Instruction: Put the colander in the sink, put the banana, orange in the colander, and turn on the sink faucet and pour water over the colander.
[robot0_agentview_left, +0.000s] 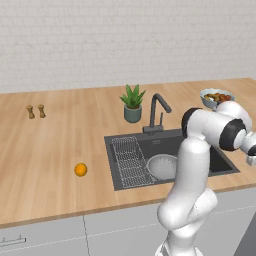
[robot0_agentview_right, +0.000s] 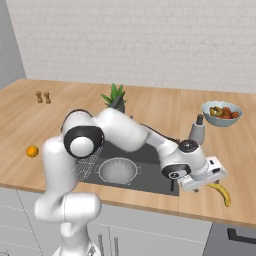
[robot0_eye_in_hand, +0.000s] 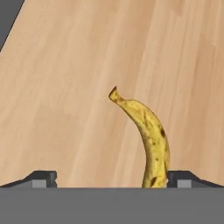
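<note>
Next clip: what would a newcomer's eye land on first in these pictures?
First the white arm, bent low over the counter right of the sink, its gripper open above the banana lying near the counter's front edge. Next the colander already sitting in the sink beside the wire rack. Then the orange, alone on the wood far to the sink's left.
</note>
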